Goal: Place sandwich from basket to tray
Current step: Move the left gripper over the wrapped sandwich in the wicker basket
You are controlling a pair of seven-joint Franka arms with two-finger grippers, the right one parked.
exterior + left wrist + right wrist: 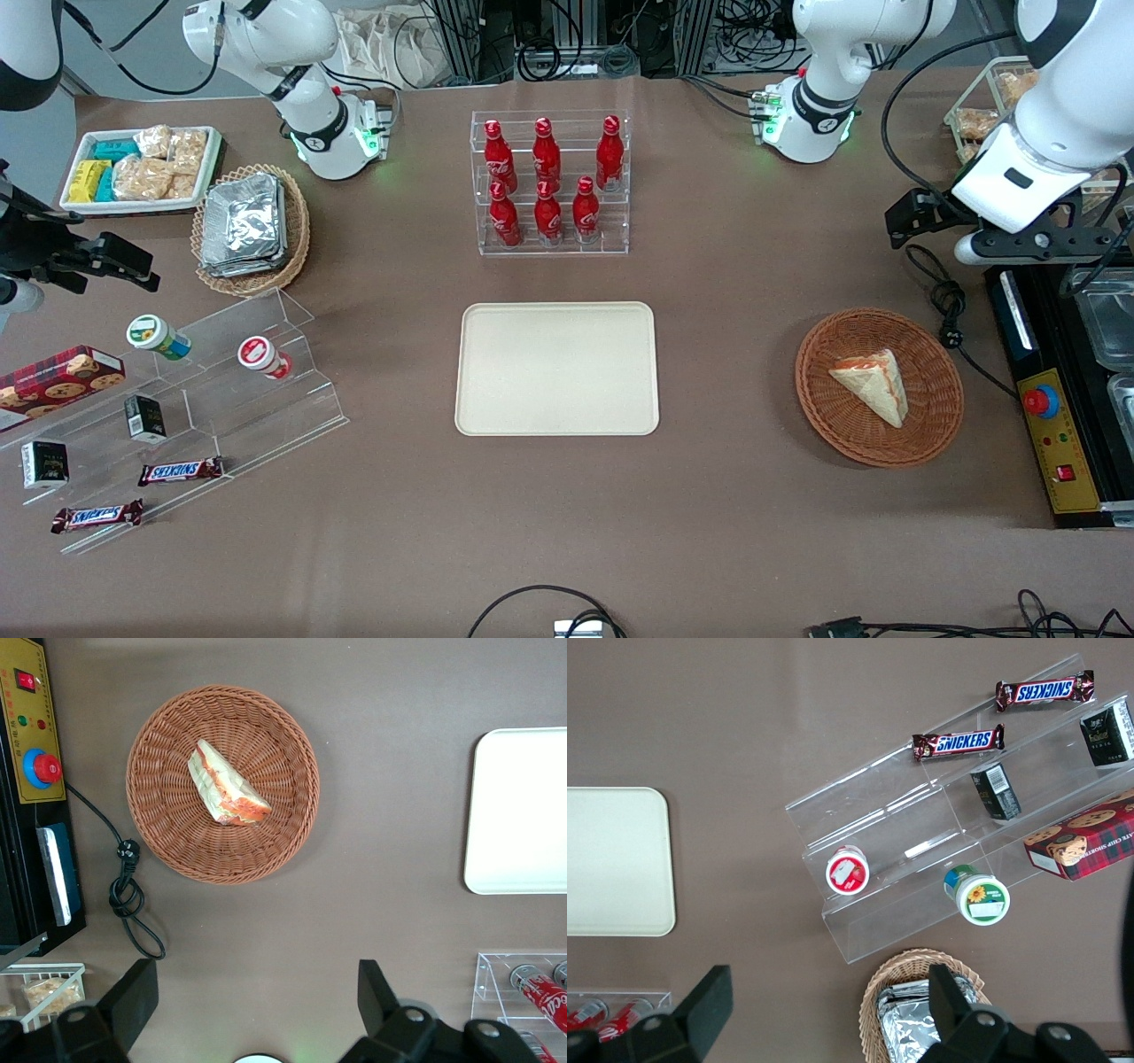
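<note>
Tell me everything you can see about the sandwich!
The sandwich is a small triangular wedge of pale bread with red-orange filling and a bit of green showing along its cut edge. It lies flat, alone in the round reddish-brown wicker basket, touching only the weave. The pincer hangs open above the table, not touching it.

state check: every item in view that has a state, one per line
sandwich: lying in the basket, not gripped
basket: upright on the table, holding only the sandwich
tray: flat on the table, nothing on it
claw: open, raised above the table, farther from the front camera than the basket, holding nothing
cola bottles: six, upright in the clear rack, caps on
</note>
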